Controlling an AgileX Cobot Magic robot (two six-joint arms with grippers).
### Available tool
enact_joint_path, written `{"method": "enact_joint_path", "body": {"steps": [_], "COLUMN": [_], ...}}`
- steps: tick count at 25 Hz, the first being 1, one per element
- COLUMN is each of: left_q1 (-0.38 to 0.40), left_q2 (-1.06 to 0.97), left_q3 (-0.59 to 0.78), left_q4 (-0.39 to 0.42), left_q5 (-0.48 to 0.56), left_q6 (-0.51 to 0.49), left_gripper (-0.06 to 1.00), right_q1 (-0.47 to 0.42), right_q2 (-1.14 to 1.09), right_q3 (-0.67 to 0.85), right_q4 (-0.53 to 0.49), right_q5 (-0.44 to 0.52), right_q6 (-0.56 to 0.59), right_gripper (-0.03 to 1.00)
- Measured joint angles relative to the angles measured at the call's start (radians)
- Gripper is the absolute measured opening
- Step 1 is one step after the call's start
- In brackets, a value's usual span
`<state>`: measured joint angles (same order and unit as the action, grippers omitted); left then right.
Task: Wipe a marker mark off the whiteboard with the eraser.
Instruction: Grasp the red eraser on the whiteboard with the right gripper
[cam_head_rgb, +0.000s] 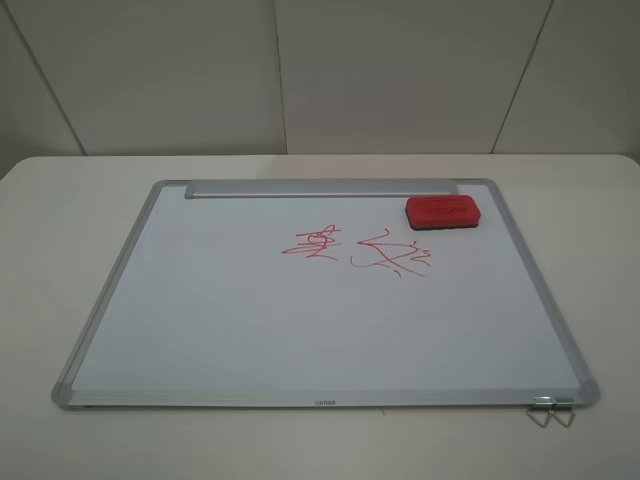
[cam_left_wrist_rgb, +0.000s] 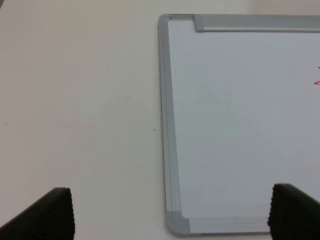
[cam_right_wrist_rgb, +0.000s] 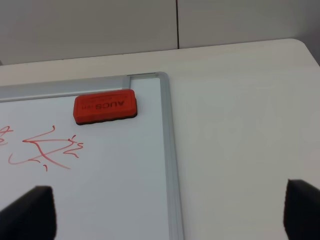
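Eraser (cam_head_rgb: 440, 211) flat on whiteboard (cam_head_rgb: 250, 320); marker mark (cam_head_rgb: 315, 243) unwiped

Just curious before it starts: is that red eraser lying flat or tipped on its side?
Flat: the eraser rests on the whiteboard with its lettering facing up and dark base underneath.

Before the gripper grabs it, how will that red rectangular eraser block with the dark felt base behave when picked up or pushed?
The red rectangular eraser block lies low and flat, so it probably won't roll or tip. Its rounded corners suggest light foam, perhaps slightly squashy. On the smooth white metal-framed whiteboard, it may slide easily if nudged.
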<state>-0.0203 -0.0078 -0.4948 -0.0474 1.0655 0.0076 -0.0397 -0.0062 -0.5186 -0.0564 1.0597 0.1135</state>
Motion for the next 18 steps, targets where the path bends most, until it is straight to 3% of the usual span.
{"method": "enact_joint_path", "body": {"steps": [18], "left_q1": [0.000], "left_q2": [0.000], "left_q3": [0.000], "left_q4": [0.000], "left_q5": [0.000], "left_q6": [0.000], "left_gripper": [0.77], "right_q1": [0.041], "right_q2": [0.000], "right_q3": [0.000], "right_q4": [0.000], "right_q5": [0.000], "right_q6": [0.000], "right_gripper": [0.83]}}
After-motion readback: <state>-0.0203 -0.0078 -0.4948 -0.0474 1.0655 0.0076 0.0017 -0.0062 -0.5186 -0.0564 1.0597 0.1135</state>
